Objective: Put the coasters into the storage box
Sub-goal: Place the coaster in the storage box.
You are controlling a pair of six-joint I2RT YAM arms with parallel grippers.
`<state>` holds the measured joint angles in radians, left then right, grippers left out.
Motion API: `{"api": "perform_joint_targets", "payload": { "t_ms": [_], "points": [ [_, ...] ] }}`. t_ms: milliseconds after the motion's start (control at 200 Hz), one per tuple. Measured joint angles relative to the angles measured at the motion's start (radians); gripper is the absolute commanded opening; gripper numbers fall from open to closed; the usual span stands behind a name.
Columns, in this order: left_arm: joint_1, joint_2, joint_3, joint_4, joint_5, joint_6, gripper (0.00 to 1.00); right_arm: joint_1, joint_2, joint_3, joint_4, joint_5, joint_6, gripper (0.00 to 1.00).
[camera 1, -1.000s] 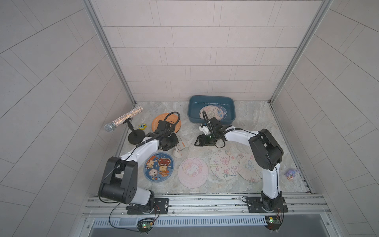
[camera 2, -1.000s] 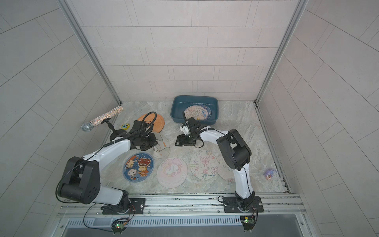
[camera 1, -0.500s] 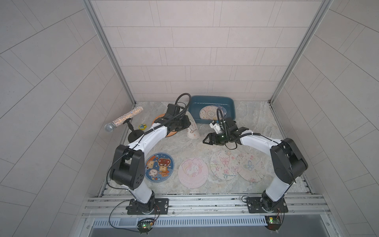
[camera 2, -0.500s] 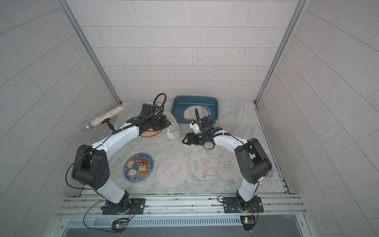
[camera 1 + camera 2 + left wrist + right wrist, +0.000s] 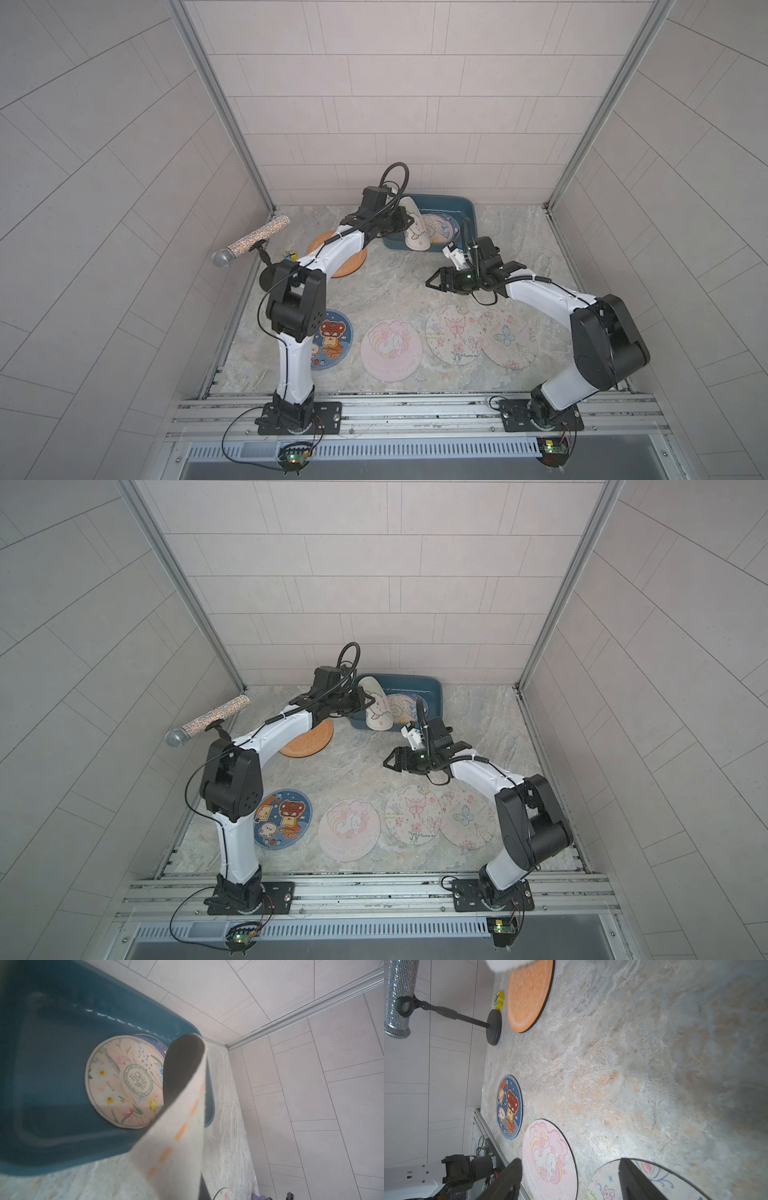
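Since a second ago the left arm has been swinging from the table's (image 5: 390, 286) middle toward the back wall, and the left gripper (image 5: 398, 221) is now hanging at the storage box (image 5: 441, 198), its jaws pinched on one edge of a cream coaster (image 5: 415, 232) printed with a white cartoon animal. That disc is drooping and curling from the grip (limp enough, I judge, that it will not land flat by itself). Meanwhile the right gripper (image 5: 432, 280) has been moving to the right along the front of the box and is hovering over bare table, jaws spread, holding nothing.

One relation is deciding the coming move: the cream coaster is hanging about over the box's near wall at its left half, with the box's inside lying just beyond, toward the back wall. The box's long axis is running side to side along that wall. The left arm is the nearer one, and a short push forward before letting go seems needed.

Counting: one coaster is in the grip. In the box a floral coaster (image 5: 121, 1082) is lying on at least one more with a blue-purple edge. Five are waiting on the table: an orange coaster (image 5: 354, 266), a blue coaster (image 5: 332, 338), a pink coaster (image 5: 390, 349), and two butterfly coasters (image 5: 455, 334) overlapping at their edges.
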<state>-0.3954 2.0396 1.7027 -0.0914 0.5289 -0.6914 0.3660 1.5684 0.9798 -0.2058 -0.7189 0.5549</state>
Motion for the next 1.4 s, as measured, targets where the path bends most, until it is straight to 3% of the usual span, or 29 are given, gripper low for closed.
{"api": "perform_joint_targets", "payload": {
  "t_ms": [260,575,640,710,856,1001,1096,1401],
  "points": [
    [-0.005,0.235,0.224,0.085,0.001,-0.061,0.00,-0.011,-0.001,-0.010,0.000,-0.003,0.000,0.76],
    [-0.005,0.516,0.601,-0.070,-0.045,-0.059,0.03,-0.020,-0.001,-0.021,0.000,-0.003,0.000,0.77],
    [-0.005,0.547,0.648,-0.107,-0.061,-0.056,0.12,-0.020,-0.002,-0.021,0.000,-0.003,0.000,0.77],
    [-0.005,0.557,0.661,-0.148,-0.080,-0.046,0.30,-0.020,-0.002,-0.021,0.000,-0.003,0.000,0.77],
    [-0.004,0.557,0.665,-0.224,-0.132,-0.019,0.57,-0.024,-0.005,-0.022,-0.001,-0.002,0.000,0.77],
    [-0.004,0.549,0.647,-0.275,-0.187,0.021,0.77,-0.033,-0.007,-0.022,-0.013,0.005,-0.002,0.78],
    [-0.004,0.536,0.639,-0.309,-0.224,0.037,0.85,-0.038,-0.016,-0.022,-0.027,0.010,-0.005,0.78],
    [-0.004,0.423,0.577,-0.344,-0.291,0.069,1.00,-0.053,-0.061,-0.023,-0.078,0.041,-0.020,0.78]
  ]
}}
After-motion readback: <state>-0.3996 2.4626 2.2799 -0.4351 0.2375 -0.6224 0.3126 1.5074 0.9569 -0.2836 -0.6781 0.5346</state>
